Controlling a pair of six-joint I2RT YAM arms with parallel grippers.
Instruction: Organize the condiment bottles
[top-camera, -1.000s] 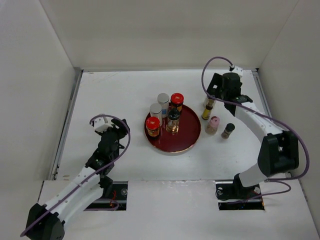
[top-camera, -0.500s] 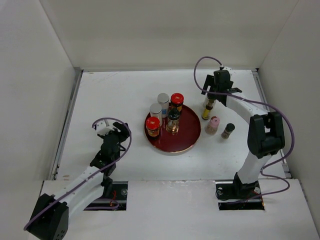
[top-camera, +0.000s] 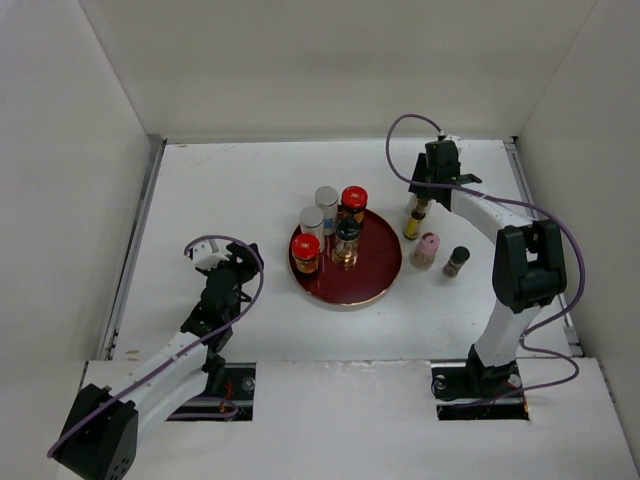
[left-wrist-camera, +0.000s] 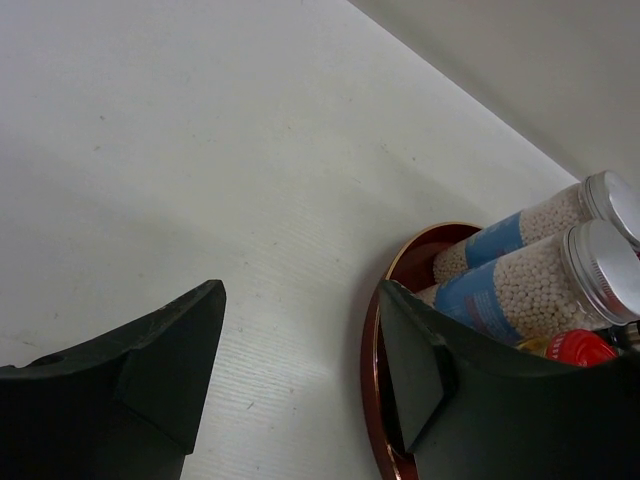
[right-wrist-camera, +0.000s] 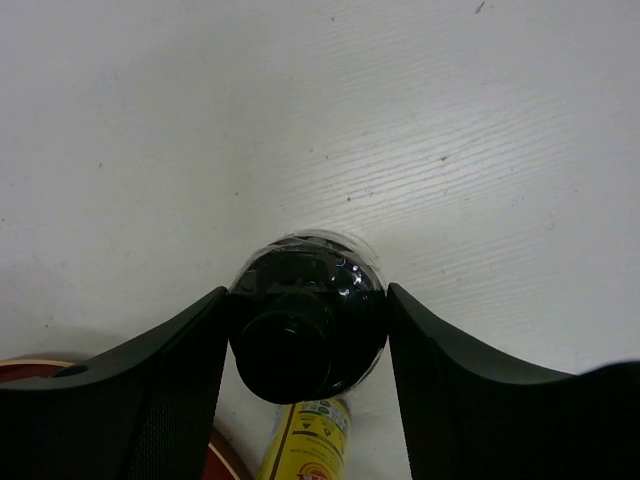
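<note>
Holding white pellets, two silver-capped bottles (left-wrist-camera: 528, 290) stand at the tray (left-wrist-camera: 371, 350).

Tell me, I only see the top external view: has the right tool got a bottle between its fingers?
Observer: Yes, the right wrist view shows the black-capped bottle flanked by the right tool.
Operator: Is it gripped?
Observer: Can't tell; its fingers sit close against both sides.
Operator: And the other side?
Observer: The left tool is open, with nothing between its fingers.
</note>
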